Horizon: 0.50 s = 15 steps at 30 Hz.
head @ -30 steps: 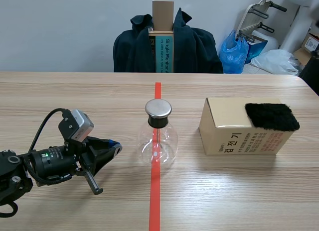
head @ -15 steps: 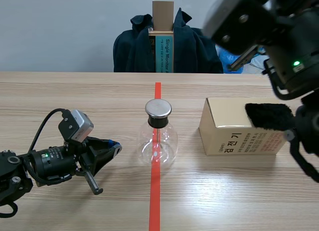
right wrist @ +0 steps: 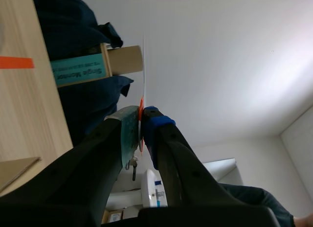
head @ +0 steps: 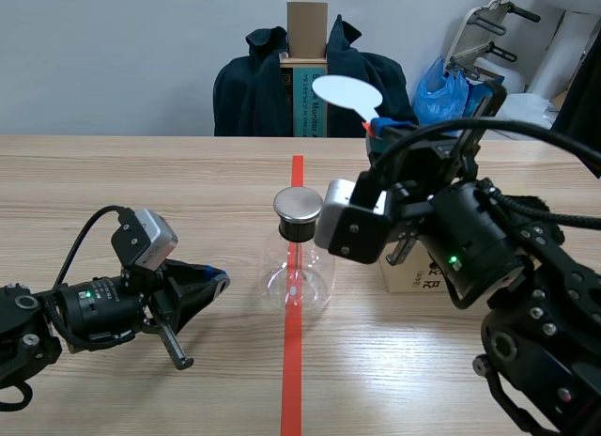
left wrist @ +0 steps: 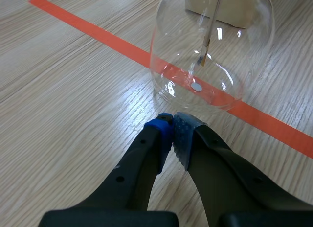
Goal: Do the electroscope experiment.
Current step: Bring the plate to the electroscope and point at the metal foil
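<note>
Right gripper [right wrist: 141, 123] pinching orange stem of white disc [head: 346, 95], disc raised above fingers. Left gripper [left wrist: 172, 123] pressed together, empty; glass flask [left wrist: 210, 51] just ahead of it. Risk: right arm crowds flask, could tip it; thin stem may twist in pinch, disc then missing metal cap [head: 299, 205].

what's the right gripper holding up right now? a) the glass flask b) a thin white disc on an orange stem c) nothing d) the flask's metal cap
B: in the right wrist view the right gripper is shut on the orange stem, and in the scene view the white disc stands above its fingers. The glass flask, with its metal cap on, stands apart from that gripper.
</note>
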{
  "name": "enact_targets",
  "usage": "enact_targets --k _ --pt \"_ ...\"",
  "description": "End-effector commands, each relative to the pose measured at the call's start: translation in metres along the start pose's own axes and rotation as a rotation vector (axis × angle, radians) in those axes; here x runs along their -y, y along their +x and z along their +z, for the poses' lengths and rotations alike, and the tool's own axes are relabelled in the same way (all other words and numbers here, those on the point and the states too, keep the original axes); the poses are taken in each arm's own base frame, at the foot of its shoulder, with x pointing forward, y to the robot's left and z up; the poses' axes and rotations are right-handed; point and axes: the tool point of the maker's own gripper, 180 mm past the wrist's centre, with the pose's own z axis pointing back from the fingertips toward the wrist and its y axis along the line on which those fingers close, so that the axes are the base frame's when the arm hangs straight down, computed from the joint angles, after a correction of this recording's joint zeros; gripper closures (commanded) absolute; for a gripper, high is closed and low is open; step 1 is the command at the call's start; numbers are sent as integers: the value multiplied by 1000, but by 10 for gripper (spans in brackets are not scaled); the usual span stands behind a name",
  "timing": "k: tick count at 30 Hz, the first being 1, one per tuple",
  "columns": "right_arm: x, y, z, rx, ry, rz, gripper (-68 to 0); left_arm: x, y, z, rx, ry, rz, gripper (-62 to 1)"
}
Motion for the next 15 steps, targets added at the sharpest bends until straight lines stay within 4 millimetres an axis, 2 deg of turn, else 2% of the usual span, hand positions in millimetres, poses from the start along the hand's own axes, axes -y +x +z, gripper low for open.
enact_targets --k 1,9,15 --pt "9 -2 -2 5 -43 23 -7 -3 14 -3 45 7 -8 -28" --pt "-15 -3 14 24 4 47 -7 -3 14 -3 44 7 -8 -28" --pt "-23 -1 24 27 33 43 -7 -3 14 -3 43 6 -9 -28"
